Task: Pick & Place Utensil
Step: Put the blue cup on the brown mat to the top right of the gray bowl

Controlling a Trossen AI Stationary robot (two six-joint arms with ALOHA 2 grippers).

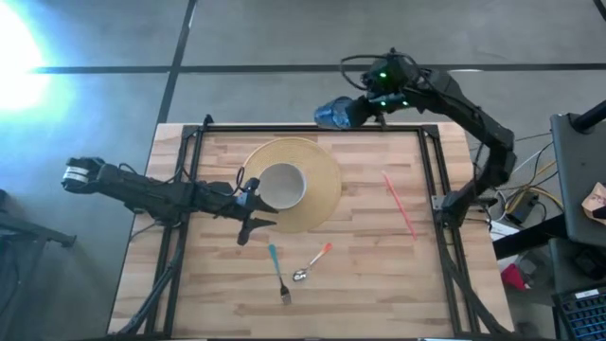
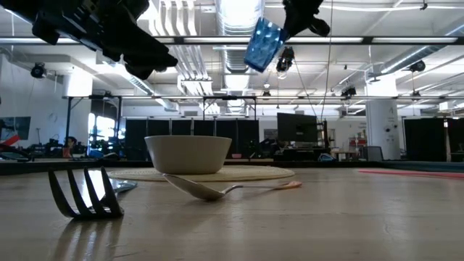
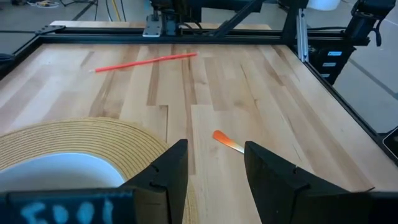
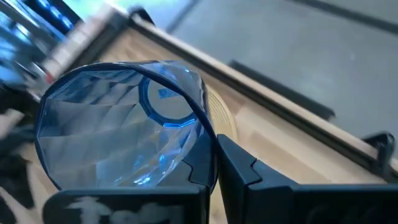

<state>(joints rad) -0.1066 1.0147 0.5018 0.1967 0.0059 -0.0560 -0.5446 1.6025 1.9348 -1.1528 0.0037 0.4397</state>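
A blue faceted glass (image 1: 331,115) hangs high over the table's far edge, with my right gripper (image 1: 358,108) shut on it; the low view shows it tilted (image 2: 262,42). A fork with a teal handle (image 1: 277,275) and a spoon with an orange handle (image 1: 312,263) lie flat on the wood near the front. A white bowl (image 1: 281,185) stands on a round woven placemat (image 1: 322,185). My left gripper (image 1: 254,225) hovers open at the placemat's near left edge, nothing between its fingers (image 3: 171,171); the spoon's orange handle end (image 3: 227,142) lies ahead of it. My right gripper holds the glass by its wall at the rim (image 4: 208,140), which passes between the two shut fingers (image 4: 239,171), one inside the mouth and one outside as far as shows. The glass is lifted clear and tilted, its mouth toward the gripper and its base (image 4: 165,102) pointing away.
A red straw (image 1: 400,204) lies on the wood at the right. A black frame (image 1: 312,130) runs around the tabletop. Bare wood spreads between the placemat, the straw and the front edge. Cables and equipment (image 1: 578,189) stand off the table's right side.
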